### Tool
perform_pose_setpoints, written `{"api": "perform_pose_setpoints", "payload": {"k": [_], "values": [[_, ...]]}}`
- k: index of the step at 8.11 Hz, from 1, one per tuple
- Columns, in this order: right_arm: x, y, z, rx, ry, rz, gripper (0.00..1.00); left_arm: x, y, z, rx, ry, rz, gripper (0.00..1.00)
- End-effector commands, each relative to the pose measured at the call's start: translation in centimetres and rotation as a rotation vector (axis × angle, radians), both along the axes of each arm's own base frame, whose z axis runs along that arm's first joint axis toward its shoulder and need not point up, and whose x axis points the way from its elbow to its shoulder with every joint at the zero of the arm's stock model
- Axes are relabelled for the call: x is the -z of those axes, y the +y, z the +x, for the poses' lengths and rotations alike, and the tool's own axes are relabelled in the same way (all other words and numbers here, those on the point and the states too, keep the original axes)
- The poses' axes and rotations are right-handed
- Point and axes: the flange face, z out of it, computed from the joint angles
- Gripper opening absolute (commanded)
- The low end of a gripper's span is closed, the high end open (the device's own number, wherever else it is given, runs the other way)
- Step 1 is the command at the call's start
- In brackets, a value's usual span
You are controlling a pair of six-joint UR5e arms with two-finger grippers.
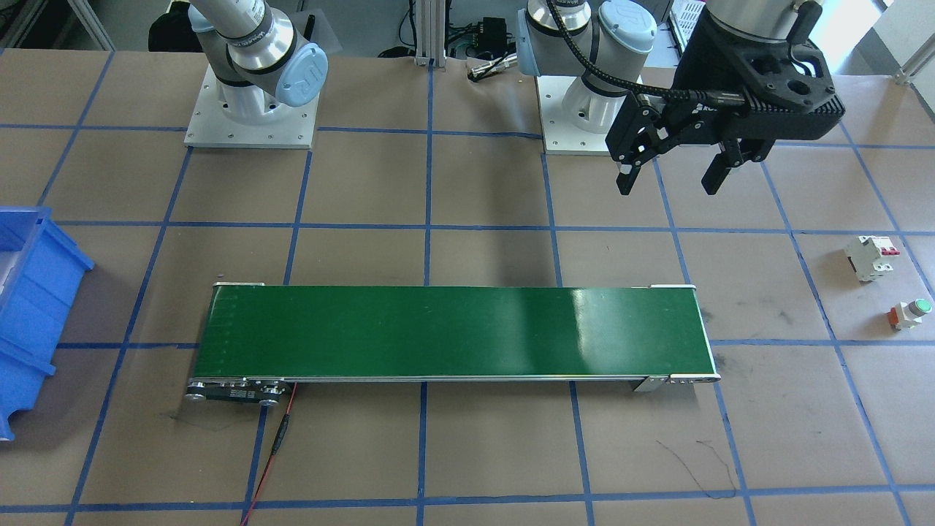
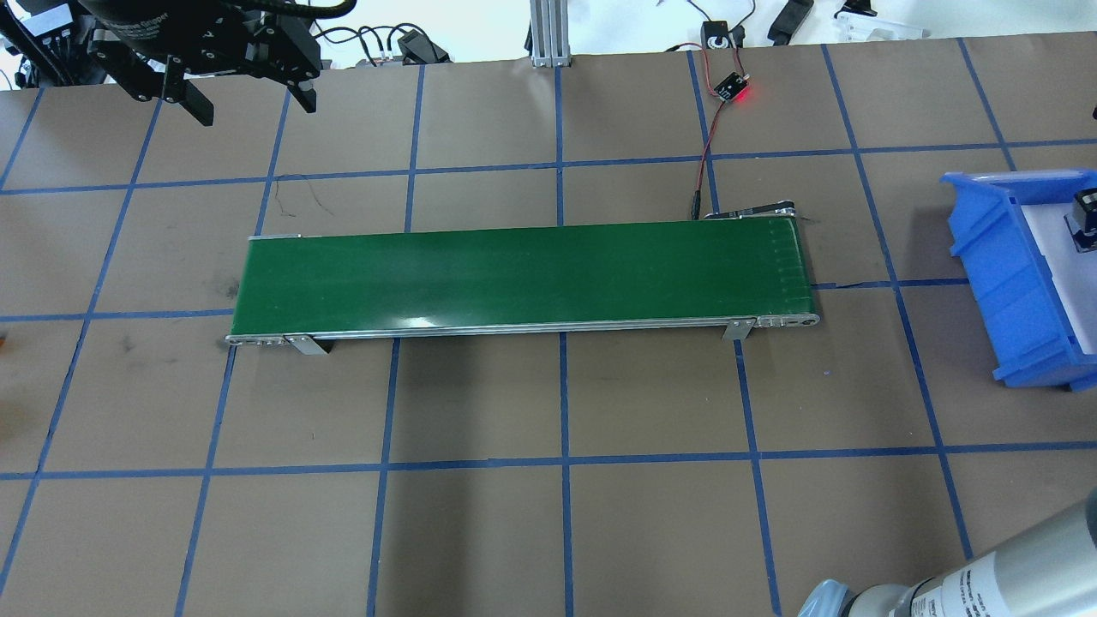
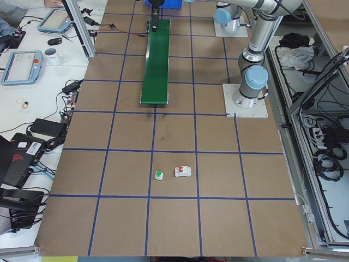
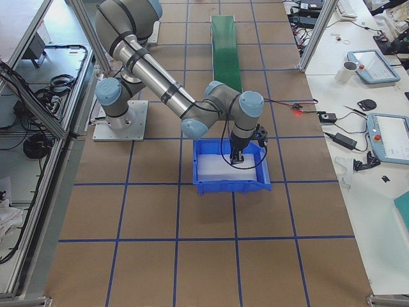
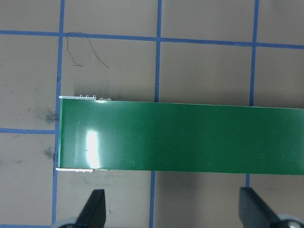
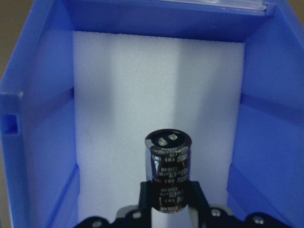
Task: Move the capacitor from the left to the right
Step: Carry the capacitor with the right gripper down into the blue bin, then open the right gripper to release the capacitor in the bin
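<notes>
From where I stand, the right arm (image 4: 166, 89) reaches out over the blue bin (image 4: 231, 187) at the robot's right end of the bench (image 2: 548, 531). The right jaws are closed on the capacitor (image 6: 169, 171), pinching the dark sleeve from both sides at the end nearer the wrist. The black end with its two small terminals sticks out free. The capacitor hangs inside the bin walls over the white foam lining (image 6: 142, 85). I cannot tell whether it touches the foam.

The left arm (image 1: 760, 66) hovers above the left part of the green conveyor belt (image 1: 453, 332). The left jaws are spread wide with nothing between them. A white breaker (image 1: 871, 257) and a green-topped push button (image 1: 909, 314) sit near each other on the bench well out at the left end.

I'd judge the carry almost finished, with only the release into the bin to come.

The capacitor looks like a light, rigid little can, so it should not deform under a squeeze. Its glossy round sleeve could twist or slide between flat pads, though. The best hold seems to be across the middle of the sleeve, squarely on opposite sides and clear of the terminals, which I'd guess are the part most easily bent. The foam should cushion a short drop.
</notes>
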Motion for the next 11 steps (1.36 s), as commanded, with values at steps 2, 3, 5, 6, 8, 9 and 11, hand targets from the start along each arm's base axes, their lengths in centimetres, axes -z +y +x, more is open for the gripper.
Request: {"api": "perform_pose_setpoints", "payload": {"k": [2,3,5,6,8,9,11], "values": [[6.0,-0.7,-0.3,0.067,-0.069,0.049,0.00,-0.1,0.2,0.0,0.001,0.000,-0.003,1.00],[6.6,-0.7,-0.3,0.061,-0.075,0.059,0.00,-0.3,0.3,0.0,0.006,-0.001,-0.006,1.00],[6.3,-0.6,-0.3,0.001,-0.074,0.068,0.85,-0.2,0.2,0.0,0.006,-0.001,-0.004,1.00],[5.3,-0.6,-0.4,-0.074,-0.061,0.064,1.00,-0.3,0.3,0.0,0.006,-0.001,-0.006,1.00],[1.3,0.3,-0.4,-0.106,0.014,0.056,1.00,-0.2,0.3,0.0,0.006,-0.001,-0.004,1.00],[-3.4,1.5,0.3,-0.102,0.069,0.024,1.00,-0.4,0.3,0.0,0.006,-0.001,-0.007,1.00],[-11.6,6.0,4.7,-0.013,0.033,0.030,1.00,-0.4,0.4,-0.1,0.007,-0.001,-0.007,1.00]]}}
